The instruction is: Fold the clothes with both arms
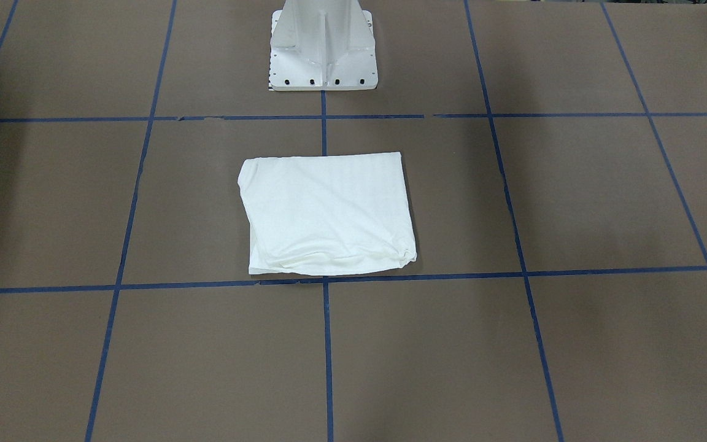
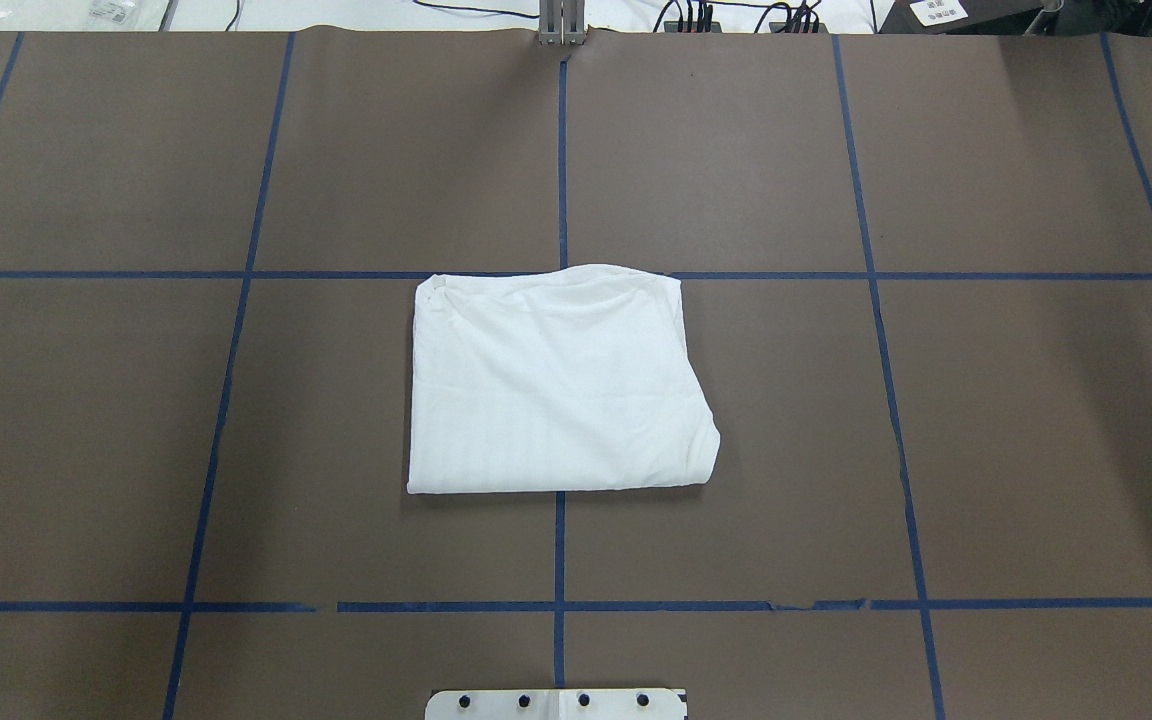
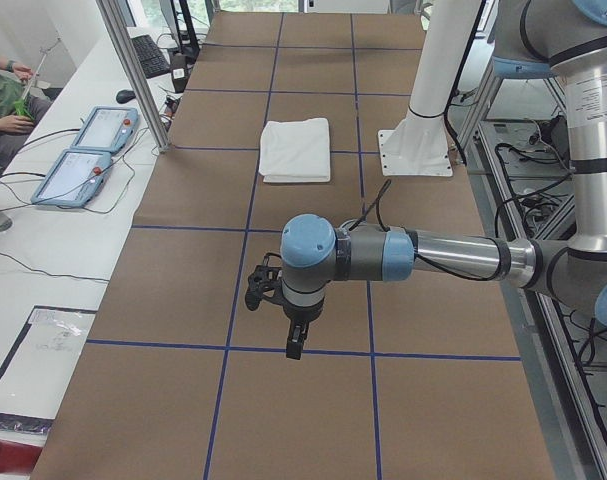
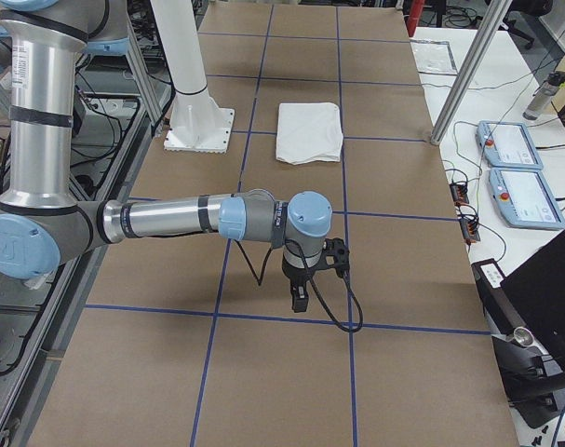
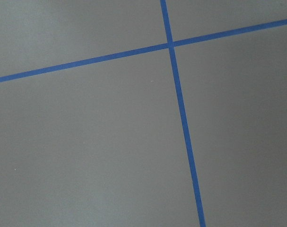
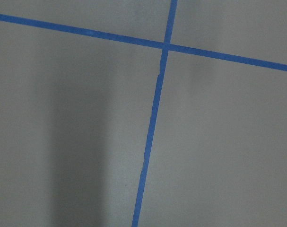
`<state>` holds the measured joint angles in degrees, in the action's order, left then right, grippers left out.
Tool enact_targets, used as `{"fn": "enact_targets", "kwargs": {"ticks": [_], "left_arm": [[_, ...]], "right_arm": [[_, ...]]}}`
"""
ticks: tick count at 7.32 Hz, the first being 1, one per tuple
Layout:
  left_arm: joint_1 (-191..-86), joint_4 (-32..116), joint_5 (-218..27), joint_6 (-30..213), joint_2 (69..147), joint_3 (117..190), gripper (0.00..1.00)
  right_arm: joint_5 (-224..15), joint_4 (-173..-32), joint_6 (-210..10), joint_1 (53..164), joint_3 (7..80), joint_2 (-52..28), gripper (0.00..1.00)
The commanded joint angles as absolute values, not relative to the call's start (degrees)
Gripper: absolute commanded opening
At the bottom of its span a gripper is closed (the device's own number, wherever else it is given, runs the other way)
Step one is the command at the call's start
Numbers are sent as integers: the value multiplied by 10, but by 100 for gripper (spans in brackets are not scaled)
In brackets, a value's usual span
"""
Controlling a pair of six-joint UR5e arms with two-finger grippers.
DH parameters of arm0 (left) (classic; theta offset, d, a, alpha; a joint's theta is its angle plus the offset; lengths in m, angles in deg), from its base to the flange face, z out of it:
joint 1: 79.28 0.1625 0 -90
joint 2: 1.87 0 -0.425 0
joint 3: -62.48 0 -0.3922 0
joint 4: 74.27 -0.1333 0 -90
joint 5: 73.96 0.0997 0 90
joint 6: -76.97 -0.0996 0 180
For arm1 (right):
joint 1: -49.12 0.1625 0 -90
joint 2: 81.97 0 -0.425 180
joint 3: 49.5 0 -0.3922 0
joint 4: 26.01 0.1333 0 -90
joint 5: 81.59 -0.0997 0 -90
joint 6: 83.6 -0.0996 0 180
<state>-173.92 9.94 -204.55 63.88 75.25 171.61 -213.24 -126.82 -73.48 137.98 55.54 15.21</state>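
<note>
Overhead exterior shows the white T-shirt (image 2: 556,385) folded into a rough rectangle, flat on the brown table (image 2: 986,420) near the pedestal base (image 2: 556,703); in the side views, left gripper (image 3: 296,343) and right gripper (image 4: 300,300) hang above the table, well apart from it; whether either claw is open or closed cannot be told

White T-shirt (image 2: 556,385) lies flat, folded into a seemingly layered rectangle.

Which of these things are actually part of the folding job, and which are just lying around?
Job: folded white T-shirt; left arm; right arm.
Lying about: white pedestal; touchscreen tablets; blue tape grid.
</note>
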Motion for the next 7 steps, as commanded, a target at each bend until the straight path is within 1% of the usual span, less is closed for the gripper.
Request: {"fn": "enact_targets", "kwargs": {"ticks": [1, 7], "left_arm": [[-1739, 98, -2048, 639, 750, 1715, 100], [-1739, 94, -2046, 640, 749, 1706, 100]], "right_arm": [[-2144, -1269, -736, 1380, 555, 152, 100], [-2161, -1269, -736, 1380, 551, 154, 100]]}}
